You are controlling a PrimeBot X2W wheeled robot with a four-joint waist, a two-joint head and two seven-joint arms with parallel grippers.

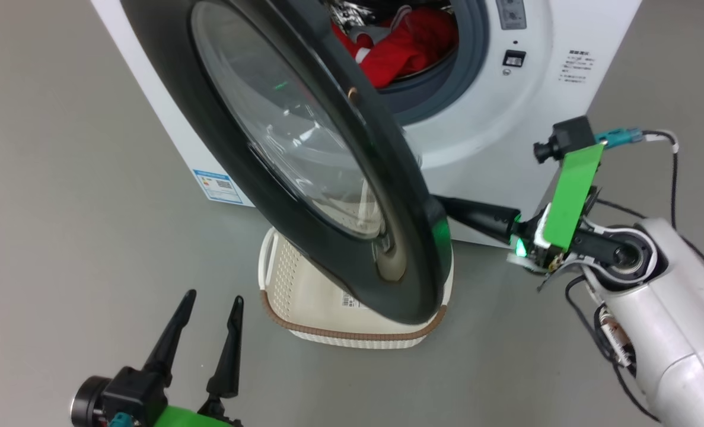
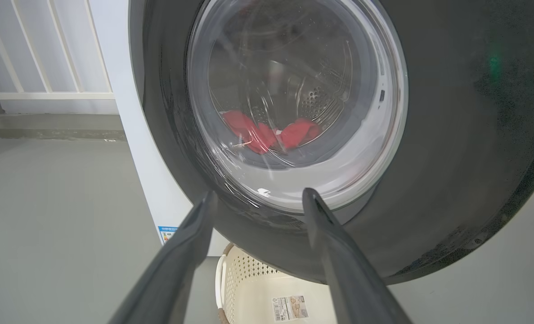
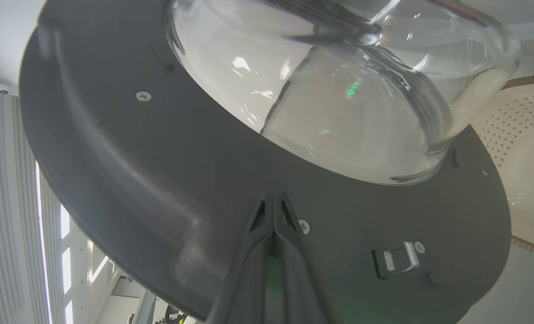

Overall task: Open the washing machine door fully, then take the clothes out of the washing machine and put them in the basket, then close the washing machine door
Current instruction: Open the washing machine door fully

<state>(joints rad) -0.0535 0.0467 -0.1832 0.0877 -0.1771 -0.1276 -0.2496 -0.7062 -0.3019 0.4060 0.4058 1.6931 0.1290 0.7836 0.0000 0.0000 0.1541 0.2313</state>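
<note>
The washing machine (image 1: 506, 118) stands at the top of the head view. Its door (image 1: 304, 172) hangs partly open, swung out over the basket (image 1: 357, 341). Red clothes (image 1: 414, 47) lie in the drum. My right gripper (image 1: 452, 207) is shut, empty, its tips behind the door's rim. In the right wrist view the shut right gripper (image 3: 273, 198) rests against the door's dark inner face (image 3: 159, 180), below the glass bowl (image 3: 338, 90). My left gripper (image 1: 212, 302) is open and empty, in front of the door's outer side. In the left wrist view the left gripper (image 2: 258, 195) faces the door (image 2: 451, 135), with the clothes (image 2: 267, 132) seen through the glass.
Grey floor (image 1: 61, 207) lies all around. The basket (image 2: 258, 292) sits on the floor right under the door's lower rim. A door latch (image 3: 397, 258) sits close to my right fingertips. White railing bars (image 2: 46, 94) stand left of the machine.
</note>
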